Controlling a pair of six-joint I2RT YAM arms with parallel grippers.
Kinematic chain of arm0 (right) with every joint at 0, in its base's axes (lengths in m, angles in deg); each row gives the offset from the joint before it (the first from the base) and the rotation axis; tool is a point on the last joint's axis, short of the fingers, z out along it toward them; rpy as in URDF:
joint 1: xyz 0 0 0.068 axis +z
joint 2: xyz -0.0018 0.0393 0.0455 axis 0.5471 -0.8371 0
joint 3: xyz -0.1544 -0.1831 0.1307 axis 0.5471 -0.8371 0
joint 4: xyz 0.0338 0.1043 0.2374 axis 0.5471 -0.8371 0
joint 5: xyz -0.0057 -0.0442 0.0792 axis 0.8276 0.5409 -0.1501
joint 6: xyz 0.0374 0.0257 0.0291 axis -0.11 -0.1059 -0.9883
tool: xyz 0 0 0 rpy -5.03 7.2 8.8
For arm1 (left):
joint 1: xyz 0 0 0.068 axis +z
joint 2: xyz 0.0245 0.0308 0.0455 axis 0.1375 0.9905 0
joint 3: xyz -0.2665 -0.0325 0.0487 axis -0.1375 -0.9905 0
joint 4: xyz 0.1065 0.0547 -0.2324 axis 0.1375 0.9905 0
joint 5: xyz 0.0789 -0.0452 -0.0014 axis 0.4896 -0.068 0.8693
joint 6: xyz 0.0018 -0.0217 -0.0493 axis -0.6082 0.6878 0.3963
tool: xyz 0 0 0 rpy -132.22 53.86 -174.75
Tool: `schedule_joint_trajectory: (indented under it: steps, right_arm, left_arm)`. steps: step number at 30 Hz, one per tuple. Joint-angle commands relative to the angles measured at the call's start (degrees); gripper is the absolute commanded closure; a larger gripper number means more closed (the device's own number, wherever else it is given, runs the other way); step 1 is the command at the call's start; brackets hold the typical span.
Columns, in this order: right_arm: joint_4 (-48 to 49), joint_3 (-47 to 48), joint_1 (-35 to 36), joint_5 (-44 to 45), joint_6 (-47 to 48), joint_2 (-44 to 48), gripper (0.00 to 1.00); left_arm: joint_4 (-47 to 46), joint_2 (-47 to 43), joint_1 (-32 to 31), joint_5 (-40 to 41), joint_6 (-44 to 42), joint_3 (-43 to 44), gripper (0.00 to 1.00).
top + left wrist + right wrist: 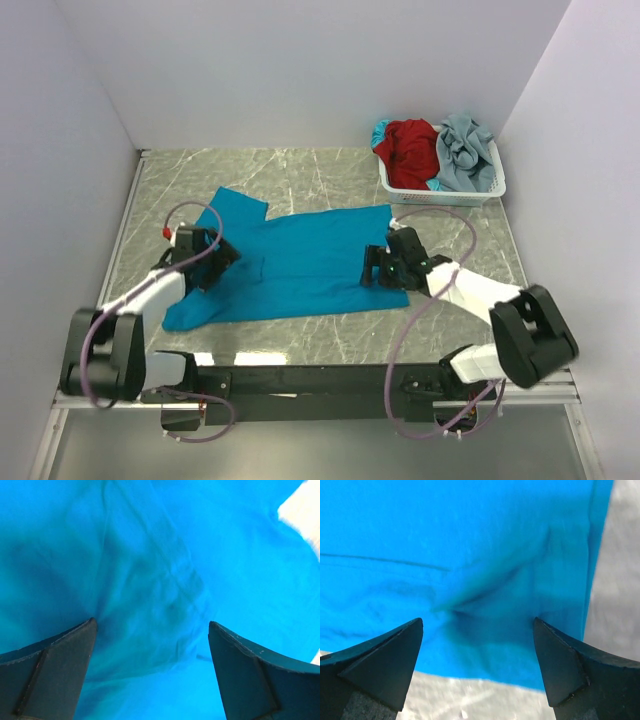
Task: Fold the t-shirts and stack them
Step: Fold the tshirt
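Two arms are reaching in from the bottom of the top view, one at the lower left and one at the lower right. Each is ending in one hand with two dark fingers.

The left hand (208,262) is sitting over the left end of the teal shirt (300,262), between its two sleeves. In its wrist view both fingers (50,675) are standing wide apart and released, with creased teal cloth puckering between the tips and nothing clamped.

The right hand (378,266) is sitting at the shirt's right end, near the lower corner. Its two fingers (380,665) are also standing spread and released. Their tips are pointing down at a bunched fold of the cloth, with bare bench showing just below and to the right of the shirt's edge.

That one teal shirt is lying opened out across the middle of the marbled bench (330,170). One sleeve is pointing toward the upper left of the frame and the other toward the lower left.

Further back, at the upper right, one white basket (440,196) is standing close to the teal shirt's upper right corner. Two crumpled shirts are lying in it side by side: one red shirt (410,146) on the left and one grey-blue shirt (466,152) on the right. A small strip of teal cloth (380,130) is showing at the basket's left rim; whether it is another shirt cannot be told.
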Motion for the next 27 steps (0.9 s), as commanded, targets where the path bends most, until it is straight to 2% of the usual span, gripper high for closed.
schedule_joint_trajectory:
  steps: [1, 3, 6, 9, 11, 13, 15, 19, 22, 27]
  right_arm:
    - [-3.30, -2.95, 0.63, 1.82, -1.87, 6.61, 0.03]
    - [-4.00, -3.13, 0.72, 2.35, -1.43, 10.29, 0.03]
    - [-4.53, -1.21, 0.63, 5.68, -0.02, 14.17, 0.02]
    - [-4.00, 2.30, 0.46, 9.98, -0.11, 15.94, 0.00]
    - [-3.22, 5.12, 0.11, 13.76, -0.90, 16.29, 0.00]
    - [-0.85, 7.14, -0.33, 15.52, -1.60, 15.94, 0.00]
    - [0.21, 8.98, -1.73, 16.49, -2.04, 14.10, 0.00]
    - [-0.75, 16.45, -4.20, 14.66, -2.13, 9.01, 0.00]
    - [-2.07, 19.71, -4.72, 14.48, -1.08, 4.79, 0.00]
    - [-1.37, 21.56, -5.78, 14.74, -0.99, -1.01, 0.00]
  left_arm:
    - [11.06, -7.62, -3.92, 7.16, 5.05, -1.97, 0.00]
    - [14.58, -13.24, -4.98, 8.66, 5.14, -1.54, 0.01]
    - [14.60, -19.14, -5.07, 12.79, 4.35, -0.13, 0.00]
    - [12.92, -20.82, -5.07, 16.65, 2.51, 4.50, 0.01]
    - [12.57, -18.81, -4.89, 22.09, 1.37, 7.76, 0.01]
    - [13.53, -15.83, -2.72, 24.39, 0.14, 14.09, 0.01]
    - [13.89, -9.68, 0.54, 19.33, -2.14, 20.84, 0.01]
    - [6.70, 2.78, 8.62, 7.72, -3.65, 28.16, 0.01]
    - [3.27, 10.78, 9.43, 3.58, -5.05, 33.52, 0.01]
    - [3.42, 24.59, 9.52, -0.46, -10.23, 45.01, 0.01]
